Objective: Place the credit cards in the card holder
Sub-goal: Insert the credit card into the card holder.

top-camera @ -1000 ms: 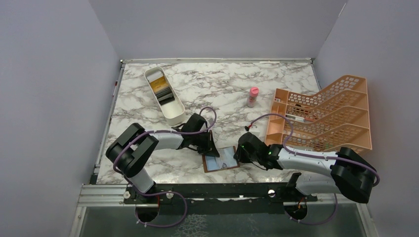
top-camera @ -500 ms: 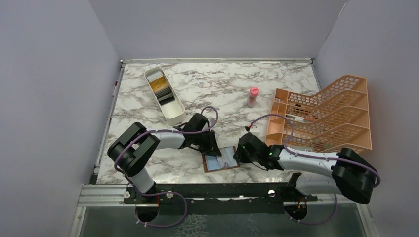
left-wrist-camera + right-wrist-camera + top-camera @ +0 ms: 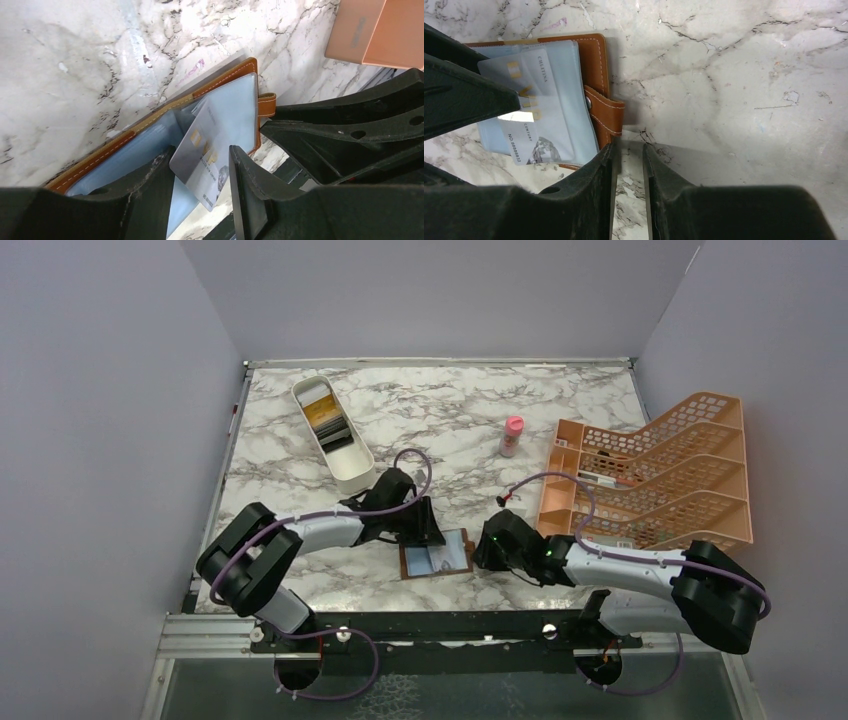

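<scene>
The card holder [image 3: 408, 568] lies open on the marble between both arms, brown outside and blue-grey inside [image 3: 145, 147] [image 3: 596, 60]. A silver-grey credit card [image 3: 212, 145] [image 3: 531, 107] sticks partway out of one of its pockets. My left gripper [image 3: 200, 152] [image 3: 425, 528] is open, its fingers [image 3: 247, 185] standing on either side of that card's free end. My right gripper [image 3: 629, 146] [image 3: 484, 545] is open by a narrow gap with only marble between its fingers, its tips right at the holder's strap tab [image 3: 606, 115]. Yellow and dark credit cards [image 3: 326, 420] lie in the white tray [image 3: 352, 476].
An orange lattice rack [image 3: 660, 475] [image 3: 380, 30] stands at the right, just behind the right arm. A small pink bottle [image 3: 511, 436] stands mid-table. The white tray sits behind the left arm. Grey walls enclose the table on three sides.
My left jaws have opened off the silver-grey card. The card holder has slid a little to the left and away, and the left arm's elbow has swung left. The right arm has barely moved.
</scene>
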You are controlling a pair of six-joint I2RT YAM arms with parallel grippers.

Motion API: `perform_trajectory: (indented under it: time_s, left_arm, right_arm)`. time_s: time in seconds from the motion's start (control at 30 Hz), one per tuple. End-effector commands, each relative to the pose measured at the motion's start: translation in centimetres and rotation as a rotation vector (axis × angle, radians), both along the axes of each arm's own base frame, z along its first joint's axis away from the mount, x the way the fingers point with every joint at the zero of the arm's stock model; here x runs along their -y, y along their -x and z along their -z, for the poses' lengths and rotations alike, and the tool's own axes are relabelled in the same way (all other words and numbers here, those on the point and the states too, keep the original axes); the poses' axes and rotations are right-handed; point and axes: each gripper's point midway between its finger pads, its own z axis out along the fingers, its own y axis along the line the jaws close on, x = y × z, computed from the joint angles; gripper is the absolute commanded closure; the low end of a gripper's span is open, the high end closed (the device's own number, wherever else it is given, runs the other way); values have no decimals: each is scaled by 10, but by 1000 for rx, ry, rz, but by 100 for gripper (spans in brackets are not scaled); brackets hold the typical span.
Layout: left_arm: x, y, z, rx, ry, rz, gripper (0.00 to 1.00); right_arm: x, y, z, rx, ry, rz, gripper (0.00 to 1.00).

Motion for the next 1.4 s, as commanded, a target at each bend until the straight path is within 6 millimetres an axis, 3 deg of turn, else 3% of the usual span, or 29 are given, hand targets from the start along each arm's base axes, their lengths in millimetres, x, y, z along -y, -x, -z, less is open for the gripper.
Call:
perform_trajectory:
  time_s: [0.0,0.2,0.4,0.57,0.73,0.87,1.1,1.27,1.37]
  left_arm:
    - [-11,-5,-1,48,-34,-39,52]
    - [-9,-16,-10,92,-68,-14,51]
    - [-11,-18,-13,118,-96,-17,51]
    - [-7,-18,-18,130,-99,28,50]
    - [-1,-22,-23,137,-92,46,50]
    - [2,-20,-20,135,-104,47,50]
    - [-5,-24,-26,165,-144,39,50]
    - [-14,-28,-31,197,-188,20,49]
    - [-16,-20,-26,178,-188,22,49]
  right_arm:
    - [7,19,20,-82,21,-22,71]
    - [-1,16,16,-91,19,-40,71]
    - [1,3,-13,0,-3,-14,70]
    - [-9,-4,-29,35,-27,-41,67]
    - [-26,-6,-39,41,-89,-67,63]
    - [-28,-11,-44,55,-98,-47,57]
    - [-17,-17,-30,59,-10,-20,57]
    - [-11,-9,-9,18,11,-15,60]
    - [-7,-5,0,0,19,-10,62]
